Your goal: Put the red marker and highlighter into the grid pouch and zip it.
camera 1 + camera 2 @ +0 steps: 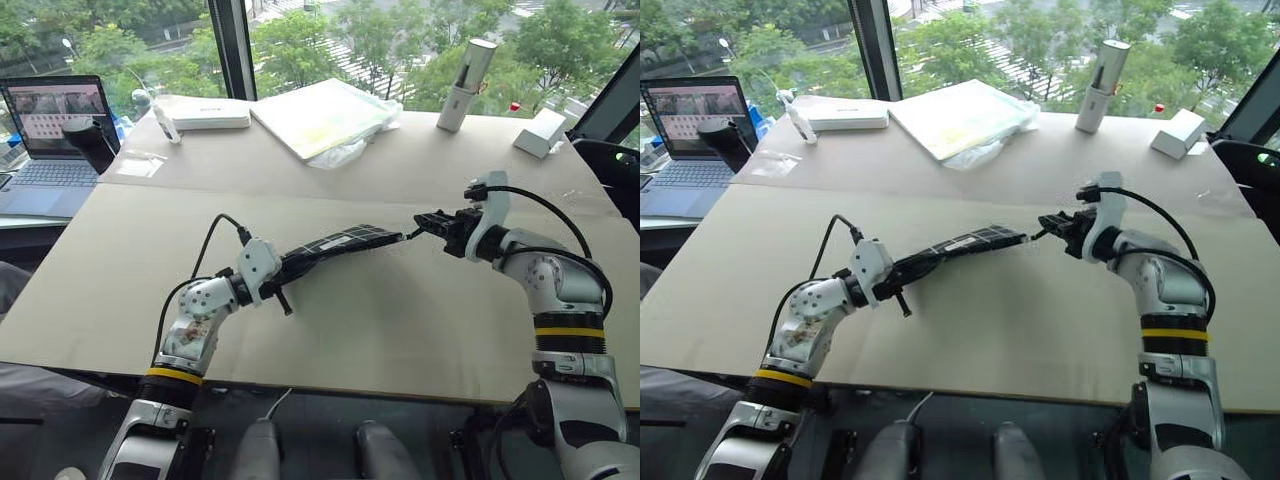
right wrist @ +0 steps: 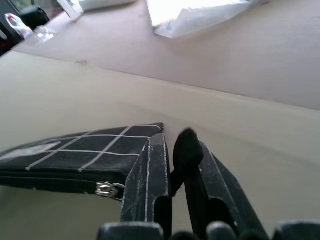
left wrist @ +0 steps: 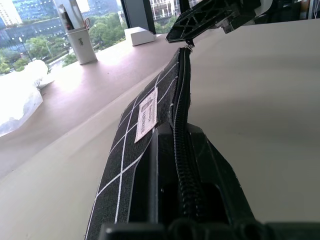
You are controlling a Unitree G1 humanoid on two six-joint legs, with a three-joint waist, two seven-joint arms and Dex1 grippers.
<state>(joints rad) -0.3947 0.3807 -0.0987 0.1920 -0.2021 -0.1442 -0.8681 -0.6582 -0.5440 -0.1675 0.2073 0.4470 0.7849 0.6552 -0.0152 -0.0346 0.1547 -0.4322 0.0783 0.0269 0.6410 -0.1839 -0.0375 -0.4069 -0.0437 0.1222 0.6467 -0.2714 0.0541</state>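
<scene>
1. Left eye view: my left gripper (image 1: 283, 283) is pressed together on one end of the grid pouch (image 1: 340, 243), holding it up off the table (image 1: 420, 320). The pouch's long axis runs from that grip across toward my right gripper (image 1: 432, 226), which sits just beside the far end, tips aimed at it. The right arm is plainly the nearer one to the zipper end

2. Right eye view: same layout. The pouch hangs between the two grippers, slightly tilted, its far corner close to the right gripper's tips. I cannot see the red marker or the highlighter; I judge they may be inside the pouch, but I cannot tell

3. Left wrist view: my left fingers (image 3: 210, 165) clamp the pouch with its zipper edge (image 3: 181, 120) on top, teeth running straight away from me. The white label (image 3: 146, 114) lies on the side panel. The zip line looks drawn together along its length

4. Right wrist view: my right fingers (image 2: 150, 170) stand slightly apart, with the zipper pull's black strap between them. The silver zipper pull (image 2: 107, 189) sits at the pouch's near end, just beside my tips, so any further tug on it would fall to this arm
</scene>
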